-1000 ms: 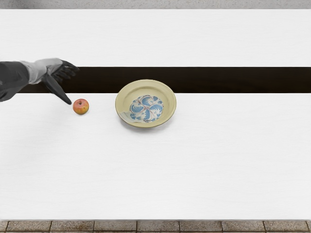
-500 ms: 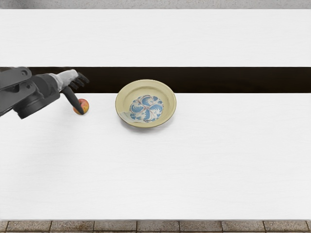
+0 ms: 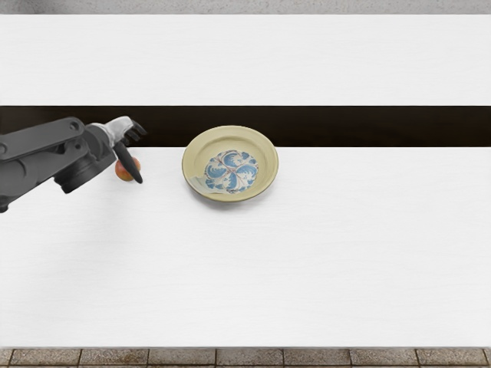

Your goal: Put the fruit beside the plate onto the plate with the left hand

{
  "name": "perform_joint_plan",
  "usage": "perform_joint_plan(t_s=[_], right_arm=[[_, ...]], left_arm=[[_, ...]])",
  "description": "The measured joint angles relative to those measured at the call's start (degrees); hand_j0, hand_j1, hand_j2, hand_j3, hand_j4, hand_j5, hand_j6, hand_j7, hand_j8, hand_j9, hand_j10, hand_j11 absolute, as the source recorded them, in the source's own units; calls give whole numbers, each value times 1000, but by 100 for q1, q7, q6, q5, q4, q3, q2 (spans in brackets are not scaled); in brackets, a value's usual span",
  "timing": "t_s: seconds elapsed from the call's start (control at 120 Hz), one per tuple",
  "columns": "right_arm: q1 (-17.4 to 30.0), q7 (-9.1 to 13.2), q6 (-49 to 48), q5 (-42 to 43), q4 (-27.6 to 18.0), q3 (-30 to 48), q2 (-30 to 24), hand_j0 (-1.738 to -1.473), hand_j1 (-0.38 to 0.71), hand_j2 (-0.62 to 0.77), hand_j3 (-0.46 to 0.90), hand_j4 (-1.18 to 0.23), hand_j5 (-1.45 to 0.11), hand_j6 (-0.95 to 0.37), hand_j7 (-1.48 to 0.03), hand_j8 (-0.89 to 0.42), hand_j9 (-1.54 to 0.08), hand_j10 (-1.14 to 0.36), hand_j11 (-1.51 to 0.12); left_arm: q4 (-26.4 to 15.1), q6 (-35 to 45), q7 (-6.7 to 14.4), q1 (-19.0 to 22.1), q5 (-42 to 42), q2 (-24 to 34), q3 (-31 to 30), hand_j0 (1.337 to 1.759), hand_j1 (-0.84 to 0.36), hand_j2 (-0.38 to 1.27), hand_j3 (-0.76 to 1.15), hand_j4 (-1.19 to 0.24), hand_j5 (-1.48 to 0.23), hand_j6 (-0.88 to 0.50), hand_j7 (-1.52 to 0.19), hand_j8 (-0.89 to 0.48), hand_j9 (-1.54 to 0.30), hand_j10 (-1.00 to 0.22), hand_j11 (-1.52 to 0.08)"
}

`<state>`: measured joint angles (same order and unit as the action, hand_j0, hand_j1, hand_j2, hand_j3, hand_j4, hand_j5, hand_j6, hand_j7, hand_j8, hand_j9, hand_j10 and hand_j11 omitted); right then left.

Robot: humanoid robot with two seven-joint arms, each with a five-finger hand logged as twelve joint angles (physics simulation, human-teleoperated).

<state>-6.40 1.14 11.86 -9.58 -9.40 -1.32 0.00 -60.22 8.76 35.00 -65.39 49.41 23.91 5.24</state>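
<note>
**Left hand spread over the apple, beside the plate**

The left hand [image 3: 126, 146] hung over the near slab of the white table [image 3: 307, 253], its grey arm reaching in from the left edge of the head view. Its fingers were spread apart and had not closed round anything. The short dark fingers pointed up and to the right, toward the dark gap [image 3: 368, 126] between the two slabs. One long dark finger [image 3: 132, 167] slanted down and to the right, crossing in front of the apple [image 3: 122, 172].

The apple sat on the table directly under the hand. Much of its red-orange skin showed beside the crossing finger, and the rest was hidden. Whether that finger touched the fruit could not be told.

The plate [image 3: 189, 157] lay just to the right of the apple, apart from it. It was pale yellow with a blue and white swirl painted in its well, and its far rim reached over the edge of the dark gap. No fruit lay on it.

The right hand was out of view.
</note>
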Motion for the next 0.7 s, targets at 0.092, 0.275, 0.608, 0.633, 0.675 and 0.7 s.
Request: perform_joint_plan(t_s=[0.092,0.275,0.608,0.633,0.675,0.7], right_arm=[[-1,0,0,0,0,1,0,-1658,-305,-7,0,-37,-47,-37,-47,-37,-47,-37,-47],[-14,0,0,0,0,4,0,-1658,-305,-7,0,-37,-47,-37,-47,-37,-47,-37,-47],[-43,0,0,0,0,6,0,-1658,-305,-7,0,-37,-47,-37,-47,-37,-47,-37,-47],[-44,0,0,0,0,7,0,-1658,-305,-7,0,-37,-47,-37,-47,-37,-47,-37,-47],[-44,0,0,0,0,8,0,-1658,-305,-7,0,-37,-47,-37,-47,-37,-47,-37,-47],[-45,0,0,0,0,8,0,-1658,-305,-7,0,-37,-47,-37,-47,-37,-47,-37,-47]], left_arm=[[122,17,0,0,-1,-44,-120,1658,48,53,0,-255,-328,-256,-328,-256,-328,-255,-328],[404,39,24,-8,39,-262,-332,1661,48,29,54,-273,-305,-254,-342,-3,-693,-147,-494],[339,32,-5,-188,23,-304,-574,1654,38,-69,371,-283,-298,-106,-608,-81,-635,-111,-619],[264,76,-4,-207,20,-247,-578,1655,39,-55,329,-280,-302,-124,-577,-101,-600,-128,-586],[122,185,-3,-223,14,-156,-588,1655,39,-35,268,-276,-308,-149,-532,-130,-551,-152,-539],[59,239,-2,-228,12,-137,-605,1656,40,-25,237,-274,-310,-161,-509,-145,-525,-164,-515]])
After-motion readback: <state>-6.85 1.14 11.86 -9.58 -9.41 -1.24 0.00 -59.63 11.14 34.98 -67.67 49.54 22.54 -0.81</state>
